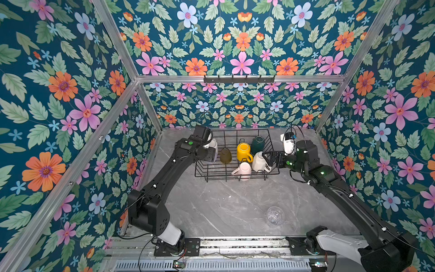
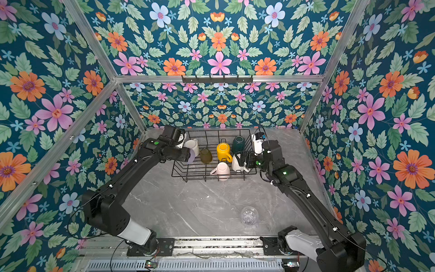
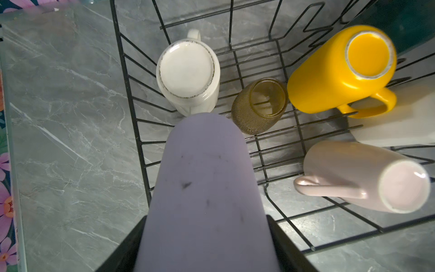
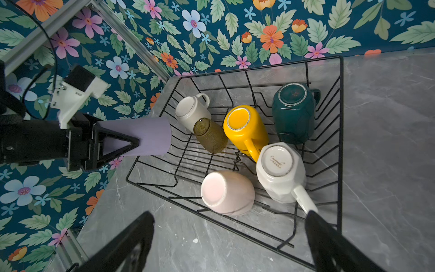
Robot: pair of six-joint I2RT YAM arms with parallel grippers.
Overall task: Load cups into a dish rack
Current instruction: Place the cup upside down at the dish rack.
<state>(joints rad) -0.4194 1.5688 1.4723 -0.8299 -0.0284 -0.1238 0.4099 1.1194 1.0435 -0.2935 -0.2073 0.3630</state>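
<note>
Cups were found mostly loaded in the dish rack, six of them base up. The right jaws were spread wide and held nothing. Nearest ahead of them were seen a pink mug and a white faceted mug, whose handle reached almost to one black finger. Farther from those jaws were set a yellow mug, a dark green mug, an olive glass and a speckled white mug. A lilac tumbler was clamped between the left jaws, held on its side and raised above the rack's edge. Its free end was pointed at the speckled white mug and the olive glass, just short of both. Whether that end was the mouth or the base could not be told. A clear glass was seen on the grey surface, outside the rack, much closer to the arms' bases than either set of jaws, and nearer the right arm's base.
</note>
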